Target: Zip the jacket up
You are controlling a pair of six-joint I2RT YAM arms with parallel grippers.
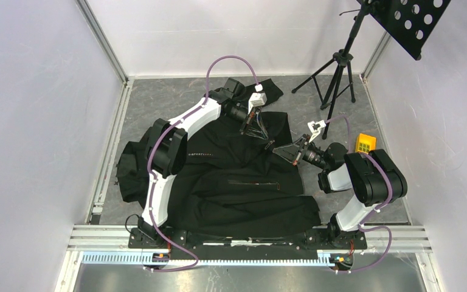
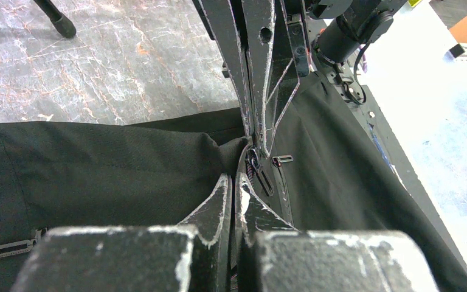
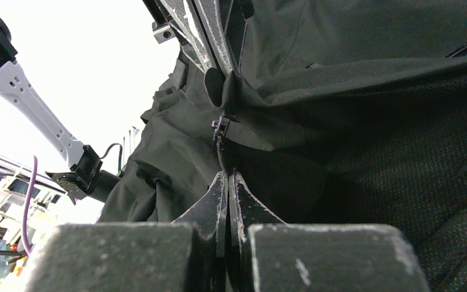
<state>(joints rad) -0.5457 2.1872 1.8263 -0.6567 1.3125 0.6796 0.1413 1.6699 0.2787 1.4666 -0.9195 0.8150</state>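
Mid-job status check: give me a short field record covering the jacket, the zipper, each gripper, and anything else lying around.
jacket: black, spread rumpled on the grey table
zipper slider: sits between the two grippers' tips
left gripper: shut, pinching jacket fabric right at the zipper line
right gripper: shut, pinching the jacket edge just short of the slider
zip progress: cannot tell from these views
other items: yellow block to the right of the jacket; black tripod at the far right

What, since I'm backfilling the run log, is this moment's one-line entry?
left claw: shut on jacket | right claw: shut on jacket | zipper slider: between claws
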